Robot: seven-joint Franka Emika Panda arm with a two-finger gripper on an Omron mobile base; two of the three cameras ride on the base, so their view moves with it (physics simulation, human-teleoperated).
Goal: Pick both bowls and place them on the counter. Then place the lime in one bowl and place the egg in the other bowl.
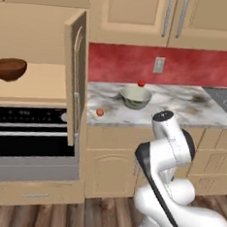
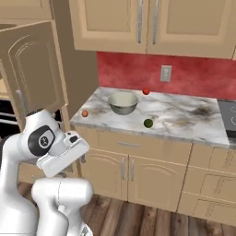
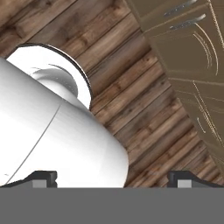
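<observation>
Bowls sit upright, mouths up, for you: the dark brown wooden bowl [image 1: 9, 69] on the tan wood shelf [image 1: 34, 91], the glossy grey-green bowl [image 2: 122, 102] on the white-grey marbled counter [image 2: 184, 117] between orange-brown egg [image 2: 85, 113] and green lime [image 2: 148, 123], while your gripper [image 3: 112, 178] gapes wide over wood-plank floor [image 3: 131, 100].

Two bowls, one wooden [image 1: 9, 69] and one grey-green [image 1: 135, 96]; one lime [image 2: 148, 123], one egg [image 1: 100, 113], one red ball [image 1: 141, 83].
</observation>
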